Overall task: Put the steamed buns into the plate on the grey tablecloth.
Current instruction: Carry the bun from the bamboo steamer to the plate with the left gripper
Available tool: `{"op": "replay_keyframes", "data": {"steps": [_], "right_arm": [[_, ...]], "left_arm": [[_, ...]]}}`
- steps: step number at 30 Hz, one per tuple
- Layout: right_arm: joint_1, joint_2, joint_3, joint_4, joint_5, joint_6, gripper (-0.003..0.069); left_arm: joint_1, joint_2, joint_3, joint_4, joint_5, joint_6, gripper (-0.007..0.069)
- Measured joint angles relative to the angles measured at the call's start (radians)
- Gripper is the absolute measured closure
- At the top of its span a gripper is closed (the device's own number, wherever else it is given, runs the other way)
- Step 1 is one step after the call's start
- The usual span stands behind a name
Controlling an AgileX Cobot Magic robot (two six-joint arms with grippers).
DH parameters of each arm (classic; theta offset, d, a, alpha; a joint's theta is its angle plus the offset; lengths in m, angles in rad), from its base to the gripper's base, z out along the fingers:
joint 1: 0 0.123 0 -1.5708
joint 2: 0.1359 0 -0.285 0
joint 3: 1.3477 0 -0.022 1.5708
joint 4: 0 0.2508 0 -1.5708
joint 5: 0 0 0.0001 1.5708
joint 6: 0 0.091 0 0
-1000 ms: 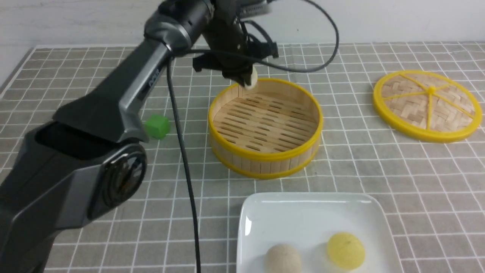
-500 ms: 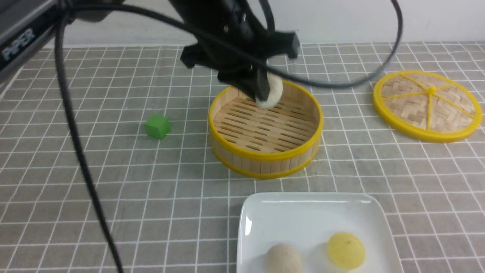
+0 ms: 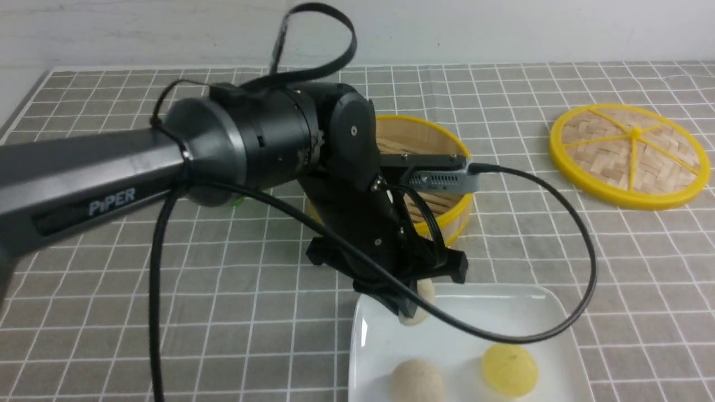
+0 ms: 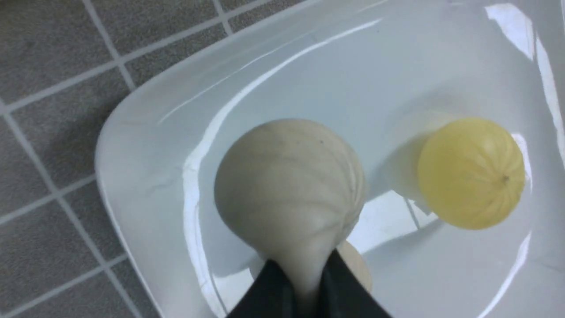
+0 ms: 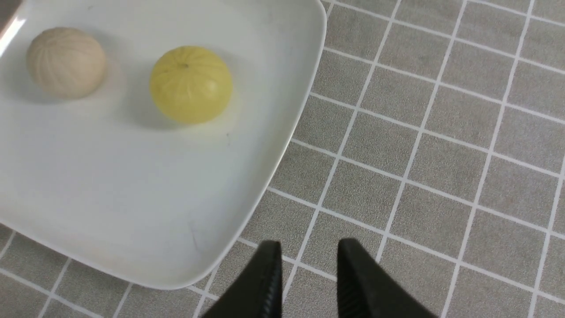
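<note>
Placing third bun (image 4: 289, 185): left claw (image 3: 406, 308) pinching it, hovering over plate (image 3: 503, 312) at 11 o'clock corner. Cream bun (image 3: 417, 381) and yellow bun (image 3: 510, 369) lying in plate toward 6 o'clock. Right claw (image 5: 309, 274) slightly spread, empty, idling over cloth (image 5: 441, 132). Next: lowering, spreading jaws gently, guarding against roll-off. A second ago third bun was hanging over steamer (image 3: 424, 121) rim at 12 o'clock; now arriving at plate.

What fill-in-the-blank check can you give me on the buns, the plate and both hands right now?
1. The plate already has ____ buns lying in it.
2. One is the cream-white bun; the other bun is coloured ____.
3. The left hand is shut on the third bun, over the ____.
4. The right hand, above the grey tablecloth, holds ____.
Missing words: two; yellow; plate; nothing.
</note>
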Motion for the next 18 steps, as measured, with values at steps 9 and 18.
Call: {"op": "replay_keyframes", "data": {"steps": [9,18], "right_arm": [[0.000,0.000,0.000,0.000,0.000,0.000,0.0448],[0.000,0.000,-0.041,0.000,0.079,0.000,0.0590]], "left_arm": [[0.000,0.073,0.000,-0.025,0.016,0.000,0.0546],[0.000,0.076,-0.040,-0.017,0.116,0.000,0.0292]]}}
